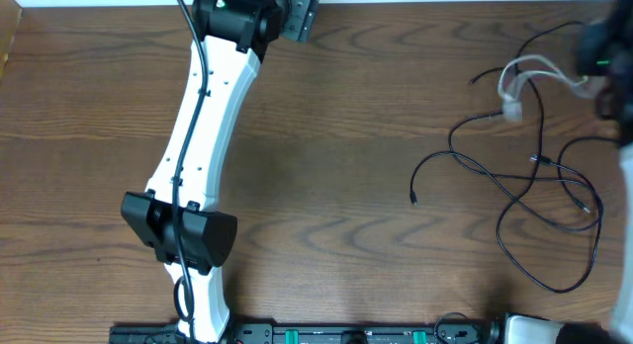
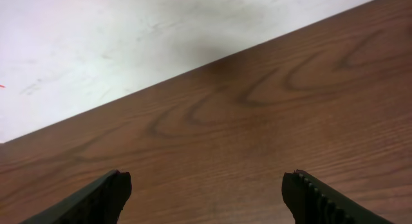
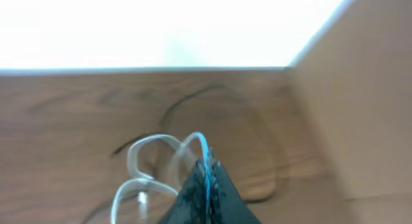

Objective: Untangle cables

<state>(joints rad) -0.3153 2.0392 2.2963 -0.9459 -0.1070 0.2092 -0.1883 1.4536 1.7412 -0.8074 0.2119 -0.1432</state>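
Note:
The cables lie tangled at the table's right side. A short white cable (image 1: pixel 518 79) loops above the long black cables (image 1: pixel 539 171), one of which ends in a plug (image 1: pixel 413 198). My right gripper (image 1: pixel 591 72), blurred at the right edge, is shut on the white cable (image 3: pixel 147 149). In the right wrist view the cable runs between the closed jaws of the right gripper (image 3: pixel 207 165), with a black cable (image 3: pixel 193 95) on the wood behind. My left gripper (image 1: pixel 299 18) is at the table's far edge, away from the cables. The left gripper (image 2: pixel 207 188) stands open with nothing in it.
The left arm (image 1: pixel 203 136) stretches across the left half of the table from the near edge to the far edge. A tan panel (image 3: pixel 360 121) rises close on the right of the right gripper. The white wall (image 2: pixel 96 44) lies beyond the far table edge.

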